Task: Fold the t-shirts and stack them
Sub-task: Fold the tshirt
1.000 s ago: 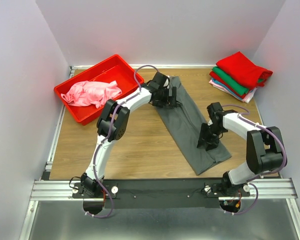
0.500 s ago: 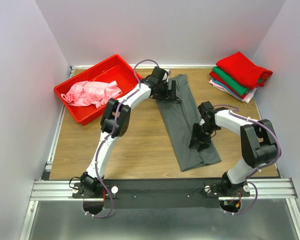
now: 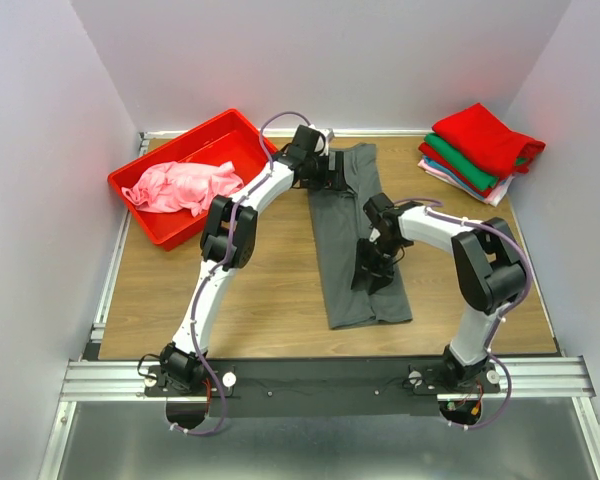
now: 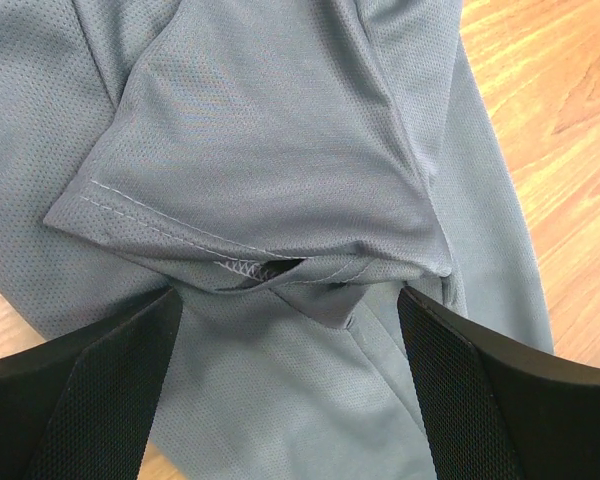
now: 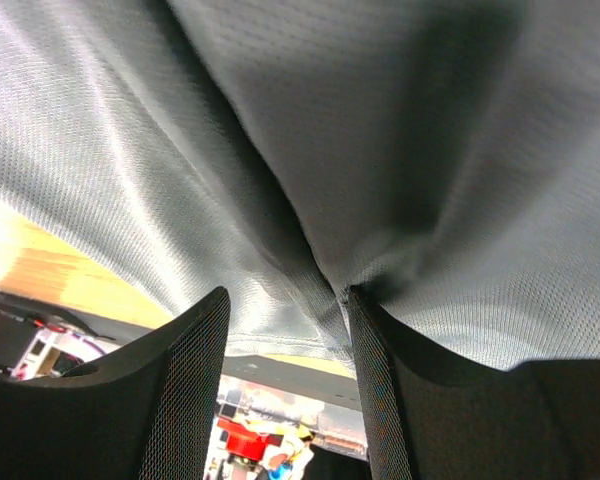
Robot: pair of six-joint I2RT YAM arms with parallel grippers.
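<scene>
The dark grey t-shirt (image 3: 340, 250) lies folded into a long strip on the table, running almost straight from back to front. My left gripper (image 3: 337, 178) hovers over its far end, jaws wide open. In the left wrist view (image 4: 285, 300) a folded sleeve of the shirt (image 4: 260, 130) lies between the fingers. My right gripper (image 3: 370, 272) is on the strip's near half. In the right wrist view (image 5: 288, 300) the jaws stand apart, and the cloth (image 5: 380, 120) drapes across the fingertips, creased against the right finger. A pink t-shirt (image 3: 180, 185) lies crumpled in the bin.
The red plastic bin (image 3: 150, 215) stands at the back left. A stack of folded shirts sits at the back right, with a red one (image 3: 485, 138) on top, then green (image 3: 460, 160) and pale pink (image 3: 440, 172). Grey walls enclose the table.
My right gripper has moved left and back. The grey shirt's near end has swung left with it, from diagonal to nearly straight. My left gripper has shifted slightly back.
</scene>
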